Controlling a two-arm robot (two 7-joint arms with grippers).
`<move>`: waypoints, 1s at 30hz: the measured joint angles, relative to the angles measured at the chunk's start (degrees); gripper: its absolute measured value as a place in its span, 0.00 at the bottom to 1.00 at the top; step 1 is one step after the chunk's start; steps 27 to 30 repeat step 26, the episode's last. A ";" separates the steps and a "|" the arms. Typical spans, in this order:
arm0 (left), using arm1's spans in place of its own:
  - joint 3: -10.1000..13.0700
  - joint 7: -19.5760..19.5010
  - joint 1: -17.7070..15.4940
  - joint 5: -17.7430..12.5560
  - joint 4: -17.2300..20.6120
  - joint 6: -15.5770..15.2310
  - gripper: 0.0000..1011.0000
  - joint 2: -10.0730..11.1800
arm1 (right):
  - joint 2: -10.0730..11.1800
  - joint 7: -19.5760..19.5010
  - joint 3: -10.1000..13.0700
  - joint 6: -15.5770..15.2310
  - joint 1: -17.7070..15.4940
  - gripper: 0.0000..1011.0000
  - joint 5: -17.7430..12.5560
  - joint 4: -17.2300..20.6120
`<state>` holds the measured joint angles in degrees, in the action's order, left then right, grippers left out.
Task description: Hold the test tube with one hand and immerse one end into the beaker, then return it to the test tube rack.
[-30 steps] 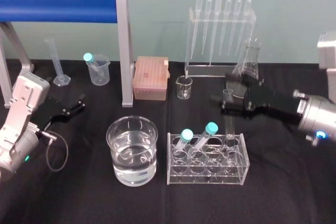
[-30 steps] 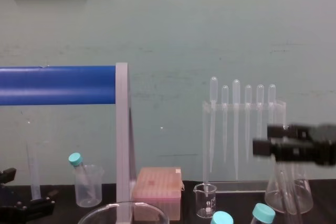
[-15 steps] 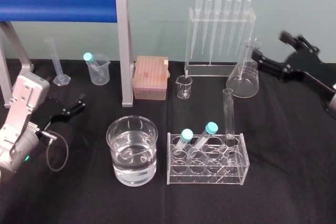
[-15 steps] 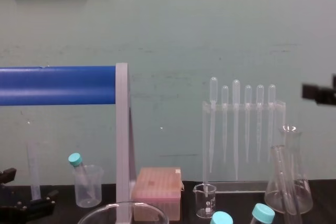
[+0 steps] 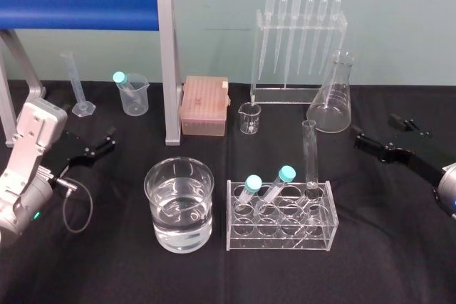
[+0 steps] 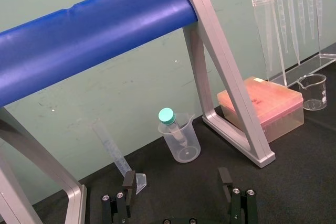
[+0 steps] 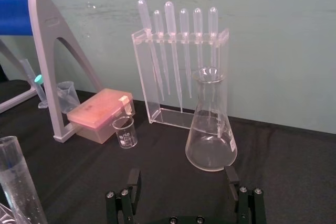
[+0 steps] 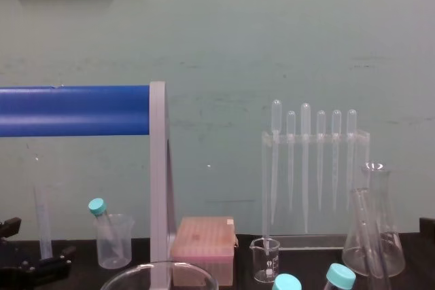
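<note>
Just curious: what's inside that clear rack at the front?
The rack holds two leaning teal-capped tubes and the test tube upright at its right end. Their contents cannot be told.

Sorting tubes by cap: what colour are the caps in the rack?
Teal; the caps show best in the head view.

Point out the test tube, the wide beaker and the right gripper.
test tube [image 5: 311,156]: head view, halfway up the glass.
wide beaker [image 5: 178,238]: head view, lower front wall.
right gripper [image 5: 373,129]: head view, midway between its open fingertips.
</note>
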<state>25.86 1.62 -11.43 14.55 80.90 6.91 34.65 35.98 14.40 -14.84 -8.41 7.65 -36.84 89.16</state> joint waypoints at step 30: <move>0.00 0.00 0.00 0.00 0.00 0.00 0.99 0.00 | 0.03 0.18 0.04 0.04 0.07 0.99 0.16 0.11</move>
